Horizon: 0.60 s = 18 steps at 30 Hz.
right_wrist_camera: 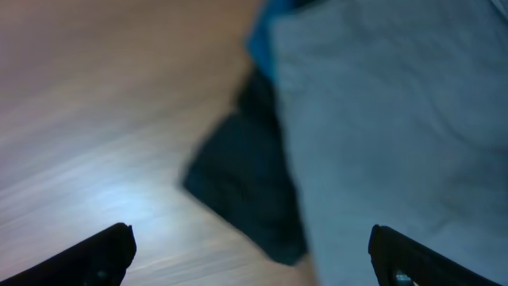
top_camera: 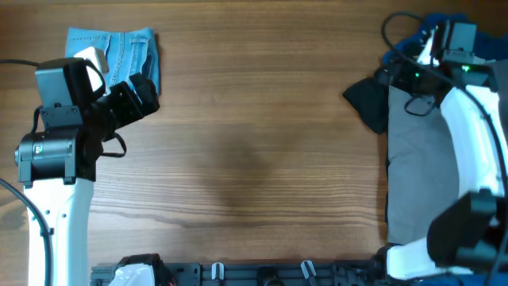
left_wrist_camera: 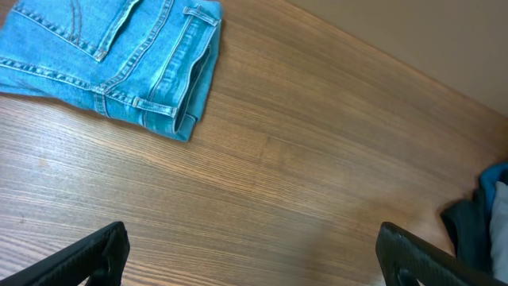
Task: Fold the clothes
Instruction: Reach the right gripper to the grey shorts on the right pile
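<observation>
The grey clothes point(top_camera: 417, 167) lie flat along the table's right side, partly under my right arm. In the right wrist view the grey clothes point(right_wrist_camera: 397, 119) fill the right half, blurred. My right gripper point(right_wrist_camera: 254, 262) hovers open over their left edge, one finger over the wood and the other over the grey cloth, holding nothing. From overhead the right gripper point(top_camera: 394, 78) sits at the clothes' far end. My left gripper point(top_camera: 147, 95) is open and empty at the far left. In its own view the left gripper point(left_wrist_camera: 254, 262) is over bare wood.
Folded light-blue denim shorts point(top_camera: 111, 52) lie at the back left, just beyond my left gripper, and the denim shorts point(left_wrist_camera: 119, 56) show in the left wrist view too. A black garment point(top_camera: 367, 103) and a royal-blue garment point(top_camera: 432, 28) lie beside the grey clothes. The table point(top_camera: 254, 159) is wood.
</observation>
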Available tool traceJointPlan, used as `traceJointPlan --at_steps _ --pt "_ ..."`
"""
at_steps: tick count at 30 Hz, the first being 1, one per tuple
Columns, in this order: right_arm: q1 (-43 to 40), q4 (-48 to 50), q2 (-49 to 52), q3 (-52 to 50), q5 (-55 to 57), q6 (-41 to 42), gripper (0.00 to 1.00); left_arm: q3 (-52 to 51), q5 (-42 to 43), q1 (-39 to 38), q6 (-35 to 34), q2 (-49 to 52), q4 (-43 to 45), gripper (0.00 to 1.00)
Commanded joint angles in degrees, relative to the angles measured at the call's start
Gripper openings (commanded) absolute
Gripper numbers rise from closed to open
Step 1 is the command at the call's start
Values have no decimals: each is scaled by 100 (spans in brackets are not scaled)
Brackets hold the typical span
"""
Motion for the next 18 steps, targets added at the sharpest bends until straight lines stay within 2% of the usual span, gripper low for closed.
traceJointPlan --at_steps 1,7,12,17,18 --pt "-162 -11 501 105 168 -184 93 133 96 -26 116 0 -4 100" --pt "-151 101 1274 101 271 -916 86 133 96 -26 116 0 -2 100" --pt "-153 68 1777 101 857 -903 79 133 94 -26 118 0 -2 100" --pt "-153 68 1965 101 1071 -758 67 133 94 -26 118 7 2 100" --pt "-153 72 1965 101 1252 -595 62 133 94 -26 116 7 2 100"
